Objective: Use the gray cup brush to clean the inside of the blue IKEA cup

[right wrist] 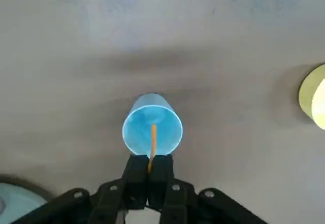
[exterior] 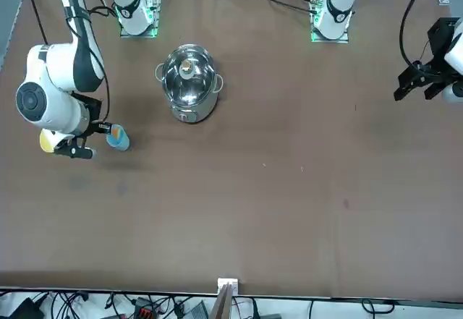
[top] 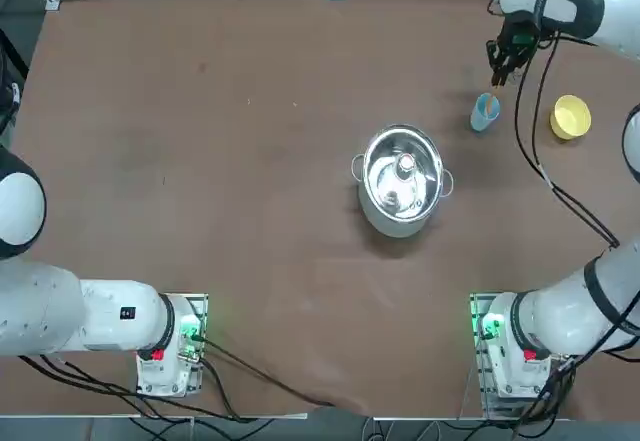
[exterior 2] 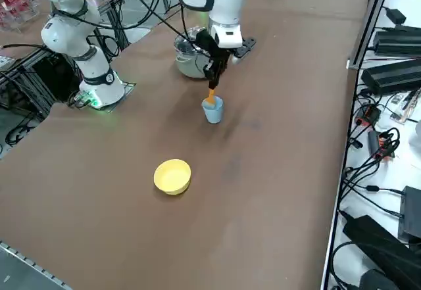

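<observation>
Right gripper [right wrist: 150, 170] hovers over the blue IKEA cup [right wrist: 152, 125], jaws clamped tight on the gray cup brush [right wrist: 152, 145], its tip dipping inside the cup, upright beside the yellow cup [exterior 2: 172, 175]. Best kept vertical, centred, scrubbing gently to avoid tipping.

Right arm reaches far out across the desk [top: 250, 161], wrist bent downward, right gripper [right wrist: 150, 169] pointing straight down with fingers [right wrist: 136, 176] pressed together on the gray cup brush [right wrist: 153, 145].
</observation>
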`<state>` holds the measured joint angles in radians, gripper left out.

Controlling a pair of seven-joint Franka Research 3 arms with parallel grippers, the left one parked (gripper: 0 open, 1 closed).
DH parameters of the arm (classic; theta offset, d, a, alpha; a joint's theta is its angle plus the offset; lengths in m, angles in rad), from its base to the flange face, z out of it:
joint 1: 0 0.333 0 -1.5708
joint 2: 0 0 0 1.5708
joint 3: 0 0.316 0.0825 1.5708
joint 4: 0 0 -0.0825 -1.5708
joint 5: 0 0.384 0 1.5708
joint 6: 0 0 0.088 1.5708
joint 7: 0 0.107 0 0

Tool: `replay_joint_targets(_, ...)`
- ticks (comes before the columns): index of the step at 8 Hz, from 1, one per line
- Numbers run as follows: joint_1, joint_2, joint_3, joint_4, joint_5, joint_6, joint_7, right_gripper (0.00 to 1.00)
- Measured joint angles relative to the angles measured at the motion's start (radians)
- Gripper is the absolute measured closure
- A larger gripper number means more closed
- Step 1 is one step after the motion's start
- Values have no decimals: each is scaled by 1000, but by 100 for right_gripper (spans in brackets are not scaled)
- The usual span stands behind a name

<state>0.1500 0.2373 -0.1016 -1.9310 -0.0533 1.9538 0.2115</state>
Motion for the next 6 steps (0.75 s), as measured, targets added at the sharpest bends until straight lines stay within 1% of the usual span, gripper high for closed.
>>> replay_joint_targets(2,-13,-1,-8,-2,-19,29,0,96)
replay_joint_targets(6,-22,7,-4,-12,-21,100,30,96)
